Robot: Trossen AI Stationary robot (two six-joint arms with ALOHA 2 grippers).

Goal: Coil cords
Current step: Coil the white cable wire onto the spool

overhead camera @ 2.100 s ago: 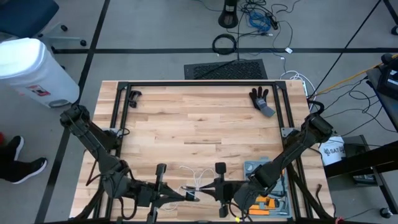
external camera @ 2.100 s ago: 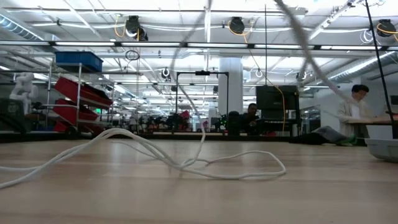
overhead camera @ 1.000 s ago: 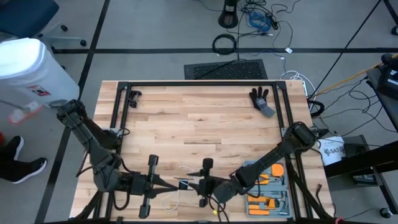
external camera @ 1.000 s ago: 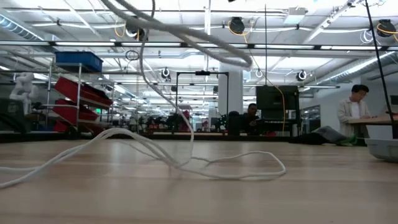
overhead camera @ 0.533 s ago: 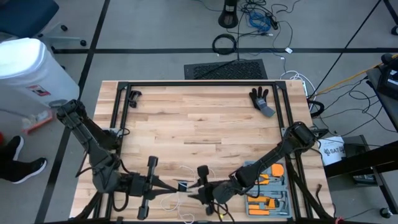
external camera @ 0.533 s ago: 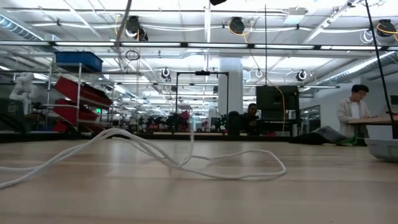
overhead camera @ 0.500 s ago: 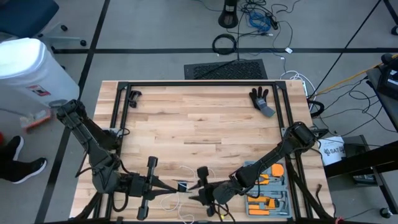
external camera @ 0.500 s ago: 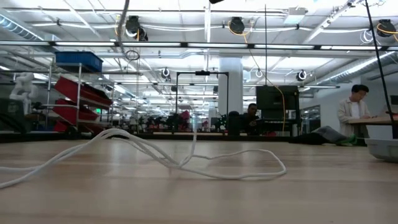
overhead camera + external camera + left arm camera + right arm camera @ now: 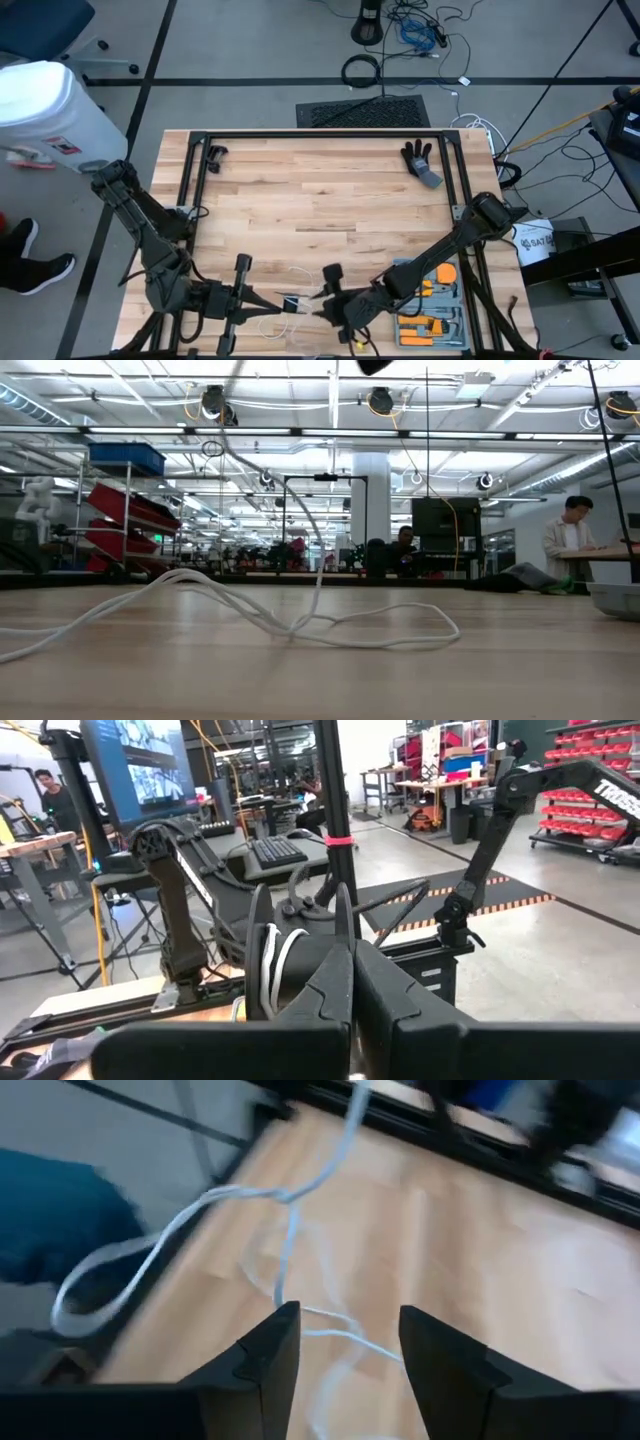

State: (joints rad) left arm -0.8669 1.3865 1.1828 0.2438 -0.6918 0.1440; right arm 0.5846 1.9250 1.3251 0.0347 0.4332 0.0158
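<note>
White cord (image 9: 300,622): thin and string-like, lying in loose loops on the wooden table (image 9: 320,200) near its front edge, with one strand rising up out of the low view. In the high view the cord (image 9: 290,303) lies between the two grippers at the table's near edge, beside a small dark object whose form cannot be made out. Left gripper (image 9: 268,304): high above the front edge, left of centre, fingers pressed together; in its wrist view the closed fingers (image 9: 340,990) meet with no gap, and a white strand shows just behind them, though whether it is pinched cannot be told. Right gripper (image 9: 322,303): raised above the front edge, just right of the cord, fingers (image 9: 265,1355) spread apart with nothing between them; a blurred stretch of cord (image 9: 290,1230) crosses the table beyond them. Black glove (image 9: 420,160): at the far right corner of the table. Tray of orange-handled tools (image 9: 432,305): at the front right, beside the right arm.
</note>
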